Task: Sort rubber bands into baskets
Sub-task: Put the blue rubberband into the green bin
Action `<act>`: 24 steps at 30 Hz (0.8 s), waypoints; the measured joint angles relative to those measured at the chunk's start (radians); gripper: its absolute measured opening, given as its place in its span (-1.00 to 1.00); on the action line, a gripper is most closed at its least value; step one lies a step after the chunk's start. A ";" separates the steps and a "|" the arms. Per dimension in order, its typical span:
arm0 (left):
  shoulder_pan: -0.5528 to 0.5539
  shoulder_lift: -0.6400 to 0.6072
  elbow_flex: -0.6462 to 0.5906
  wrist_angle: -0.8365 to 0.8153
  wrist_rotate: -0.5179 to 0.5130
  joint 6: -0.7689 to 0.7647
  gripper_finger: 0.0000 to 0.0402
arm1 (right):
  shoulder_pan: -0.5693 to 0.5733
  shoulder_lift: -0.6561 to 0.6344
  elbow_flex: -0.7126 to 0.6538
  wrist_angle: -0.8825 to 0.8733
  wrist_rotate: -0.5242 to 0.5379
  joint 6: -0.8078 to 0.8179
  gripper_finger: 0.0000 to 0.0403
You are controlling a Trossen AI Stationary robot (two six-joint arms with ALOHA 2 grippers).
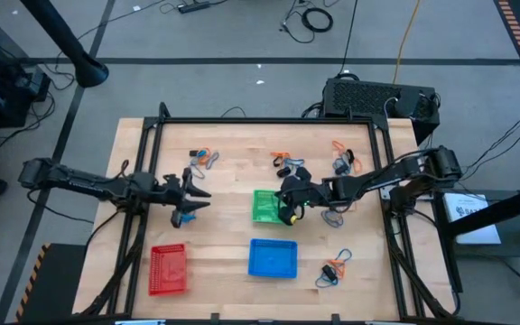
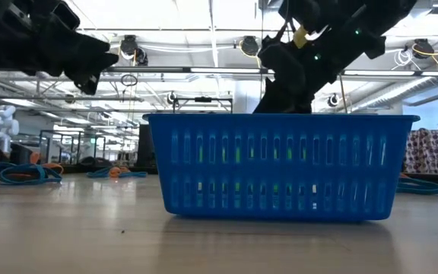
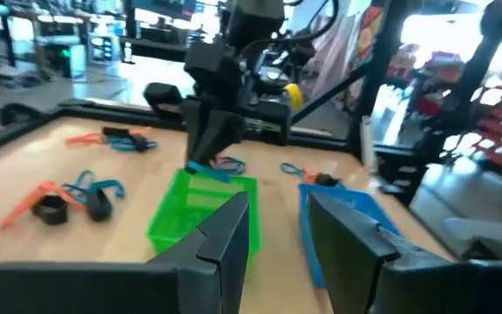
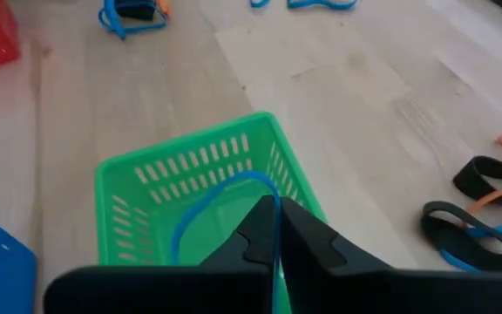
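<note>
Three baskets sit on the wooden table (image 1: 233, 230): green basket (image 1: 265, 206) near the middle, blue basket (image 1: 273, 257) just nearer the front edge, red basket (image 1: 168, 268) toward the front-left corner.

Right gripper (image 4: 277, 228) hangs over the green basket, fingers pressed together on a blue rubber band (image 4: 219, 199). The loop dangles from the fingertips into the basket's interior; the left wrist view shows the same band (image 3: 207, 169) at the basket's far rim.

Left gripper (image 1: 197, 199) is held above bare wood left of the green basket, pointing toward it. Fingers stand part-way apart, nothing between them.

Loose rubber bands, orange, blue and black, lie in clumps:
- one clump (image 1: 203, 159) toward the back edge, left of centre
- one clump (image 1: 285, 162) at the back, near centre
- one clump (image 1: 343, 159) toward the back-right corner
- one clump (image 1: 334, 267) right of the blue basket, near the front-right corner
- one small clump (image 1: 186, 218) on the table just below the left gripper

Red basket's contents cannot be made out.
</note>
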 joint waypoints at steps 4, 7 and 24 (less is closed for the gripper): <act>-0.010 0.063 0.026 -0.001 -0.094 0.102 -0.37 | 0.000 0.000 0.000 0.001 0.000 -0.061 -0.88; -0.009 0.106 0.045 0.000 -0.145 0.161 -0.37 | 0.000 0.000 0.000 0.001 0.000 -0.123 -0.87; -0.009 0.180 0.060 0.050 -0.187 0.210 -0.37 | 0.000 0.000 0.000 -0.009 -0.051 -0.097 -0.69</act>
